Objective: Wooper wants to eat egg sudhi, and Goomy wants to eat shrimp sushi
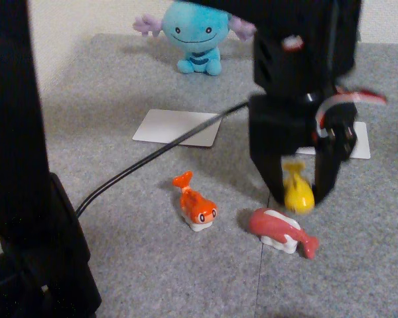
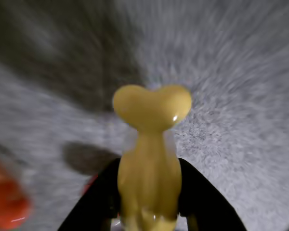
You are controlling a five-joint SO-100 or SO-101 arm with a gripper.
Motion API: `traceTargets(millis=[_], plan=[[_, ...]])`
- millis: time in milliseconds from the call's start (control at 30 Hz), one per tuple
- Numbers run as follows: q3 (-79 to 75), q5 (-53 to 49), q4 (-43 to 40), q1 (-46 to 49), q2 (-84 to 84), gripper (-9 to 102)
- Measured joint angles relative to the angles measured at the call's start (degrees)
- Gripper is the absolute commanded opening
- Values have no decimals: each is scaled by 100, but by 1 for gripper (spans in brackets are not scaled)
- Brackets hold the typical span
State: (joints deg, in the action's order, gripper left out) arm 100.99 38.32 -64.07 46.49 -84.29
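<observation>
My black gripper (image 1: 298,192) is shut on the yellow egg sudhi (image 1: 297,190), which hangs between the fingers just above the grey carpet. In the wrist view the egg sudhi (image 2: 150,159) stands close up, forked tail upward, with a black finger (image 2: 202,197) on each side. The orange shrimp sushi (image 1: 196,204) lies on the carpet to the left of the gripper. Wooper (image 1: 192,33), a light-blue plush with purple gills, sits at the back, left of the arm. Goomy is hidden or out of view.
A red-pink fish toy (image 1: 282,232) lies just below the gripper. A white card (image 1: 178,127) lies in front of Wooper; another white card (image 1: 358,140) peeks out behind the arm. A black cable (image 1: 146,159) crosses the carpet. A black post (image 1: 26,185) fills the left.
</observation>
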Motion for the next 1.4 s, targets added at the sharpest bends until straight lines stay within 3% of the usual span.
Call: traceTargets(millis=[267,633,867,1133,1400], plan=[[0,1617,-519,-1688,-1011,4],[0,3937,-53,-3753,-1063,4],[0,4772,642,-3902,-18,4],[0,4922,1397,-3902,817,4],[-9,4931,1485,-3911,905,30]])
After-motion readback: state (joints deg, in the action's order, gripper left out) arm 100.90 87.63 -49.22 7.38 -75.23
